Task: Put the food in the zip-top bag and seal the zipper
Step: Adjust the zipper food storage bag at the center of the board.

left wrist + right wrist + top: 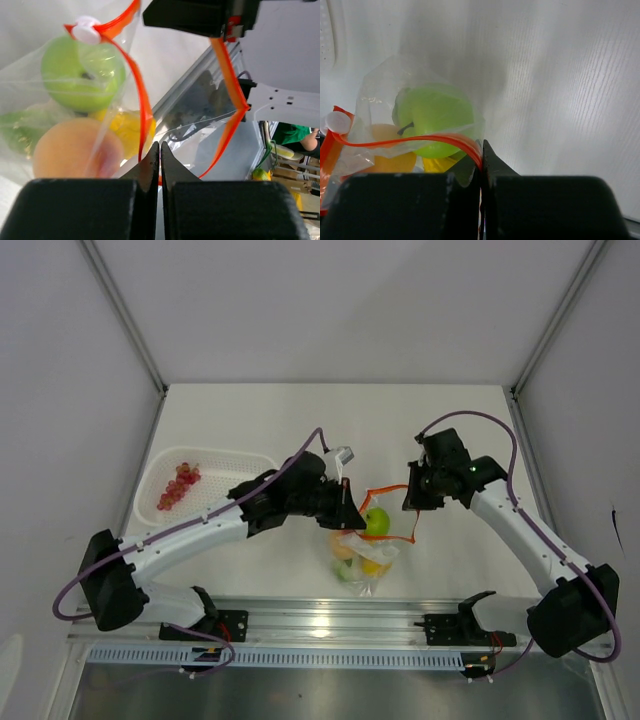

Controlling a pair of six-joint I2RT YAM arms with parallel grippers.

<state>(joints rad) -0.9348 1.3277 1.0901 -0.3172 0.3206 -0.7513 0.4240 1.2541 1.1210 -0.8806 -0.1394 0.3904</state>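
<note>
The left gripper (160, 151) and right gripper (482, 150) pinch the thin red-orange zipper strip (410, 141) of the clear plastic bag (375, 90). The round green apple (435, 120) inside sits just ahead of both.

This is a robot lab test cell: in the overhead view a white table (300, 410) is boxed in by plain pale panels (330, 300) on metal posts (122, 315). Along the bottom edge, a left arm (190, 535) and a right arm (515, 530) trailing purple cables (470, 417) stand bolted to an aluminium rail (330, 617) above a slotted cable duct (300, 655). At the lower right of the left wrist view are a person in green (295, 135) and clutter (292, 177).
</note>
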